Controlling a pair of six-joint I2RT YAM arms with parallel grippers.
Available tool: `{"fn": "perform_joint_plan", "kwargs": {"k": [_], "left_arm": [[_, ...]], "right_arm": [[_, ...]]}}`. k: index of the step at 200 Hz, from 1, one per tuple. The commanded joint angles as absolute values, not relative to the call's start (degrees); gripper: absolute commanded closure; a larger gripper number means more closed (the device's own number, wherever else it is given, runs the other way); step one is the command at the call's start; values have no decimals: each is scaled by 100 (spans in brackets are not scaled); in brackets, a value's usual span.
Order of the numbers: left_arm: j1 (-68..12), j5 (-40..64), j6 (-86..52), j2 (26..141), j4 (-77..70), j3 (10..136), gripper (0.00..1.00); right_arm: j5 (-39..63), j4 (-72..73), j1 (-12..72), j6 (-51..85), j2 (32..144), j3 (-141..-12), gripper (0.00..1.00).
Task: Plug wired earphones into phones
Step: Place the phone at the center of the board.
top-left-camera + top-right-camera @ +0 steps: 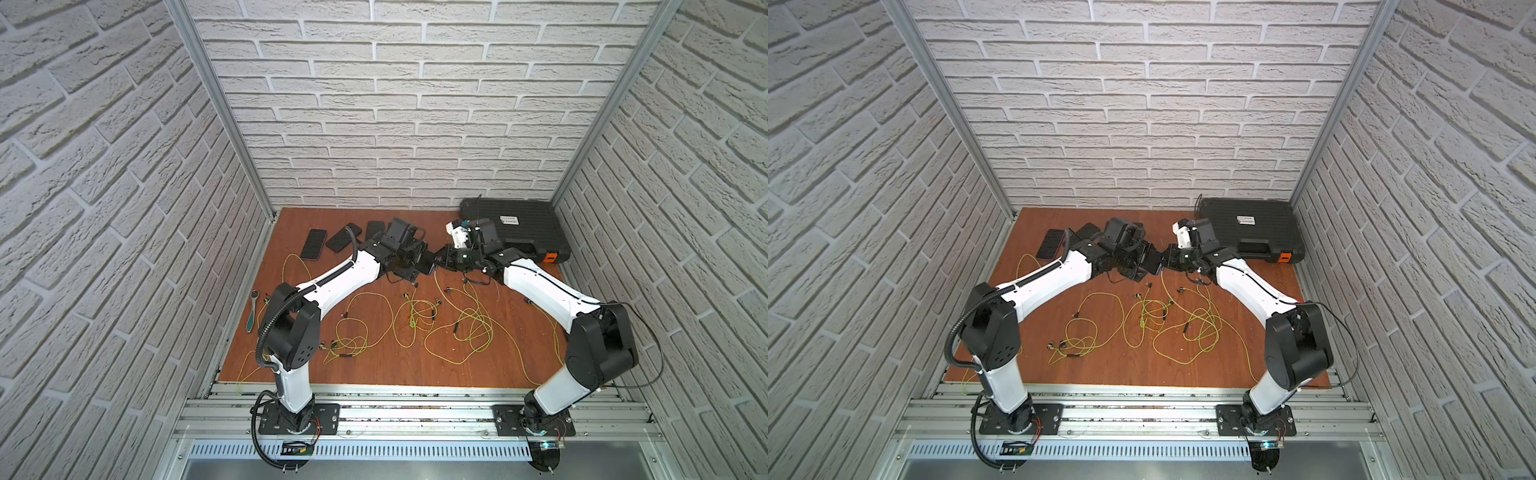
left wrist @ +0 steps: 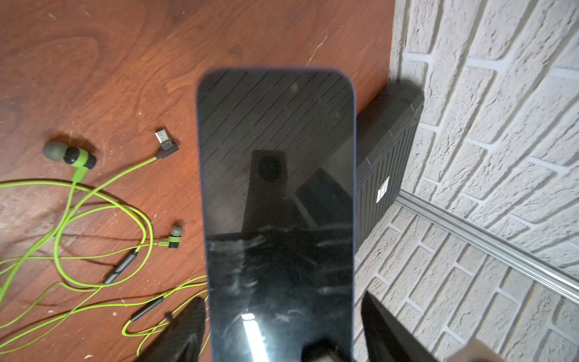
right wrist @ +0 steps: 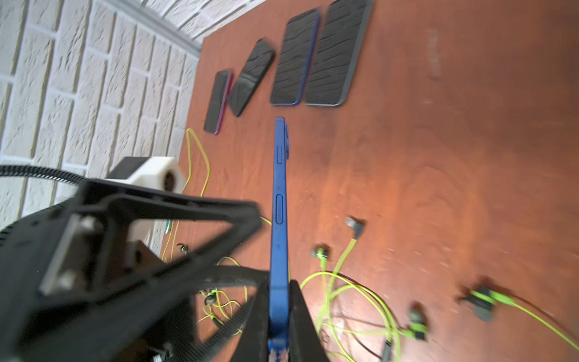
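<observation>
- While you look down the right wrist view, you see the right claw [image 3: 279, 286] clamped on the two flat faces of one blue-edged phone [image 3: 279, 194]. The phone is up off the desk [image 3: 438, 156], between the two arms.
- The left claw [image 2: 282, 297] has its jaws wide apart, one on each long side of the same phone. They seem not to press it, but that view is blurry low down, so this is a guess.
- The phone is hard, flat and stiff. Its glass looks smooth, so it may slip, and it could crack if it falls.
- Hold it by the flat faces or the long edges. Leave the short end free where the plug should go.
- Four other phones [image 3: 338, 53] lie flat in a row near the back wall.
- One earphone cord runs up from the desk to the held phone; the other earphones [image 2: 103, 194] lie loose on the desk. The cord is thin, light and floppy, so it will bend if you push it.
- Take the small hard plug [image 2: 166, 141] by its dark body, just behind the metal tip, so the tip points straight.
</observation>
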State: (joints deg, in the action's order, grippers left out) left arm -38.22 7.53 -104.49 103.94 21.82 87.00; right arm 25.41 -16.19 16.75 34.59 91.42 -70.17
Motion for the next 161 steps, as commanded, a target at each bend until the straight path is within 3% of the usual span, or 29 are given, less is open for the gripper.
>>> {"fn": "perform_joint_plan", "kwargs": {"k": [1,46,86,120,161], "left_arm": [[-3685,593,-10127,10214,1953,8810,19],[-3521,783,-9973,10260,1937,8857,18],[-3382,994,-9958,10240,1749,8658,18],[-3301,1154,-9837,10299,1585,8601,19],[-3273,1214,-9747,10249,1357,8332,21]], "right_arm": [[2435,-1681,1117,3311,8466,-6671,94],[2184,-2597,-81,2944,7194,-5903,94],[2393,-3674,-1970,2530,6215,-5368,94],[3054,-3331,-3098,2441,6557,-5120,94],[3711,-1923,-3498,2711,7460,-4888,94]]}}
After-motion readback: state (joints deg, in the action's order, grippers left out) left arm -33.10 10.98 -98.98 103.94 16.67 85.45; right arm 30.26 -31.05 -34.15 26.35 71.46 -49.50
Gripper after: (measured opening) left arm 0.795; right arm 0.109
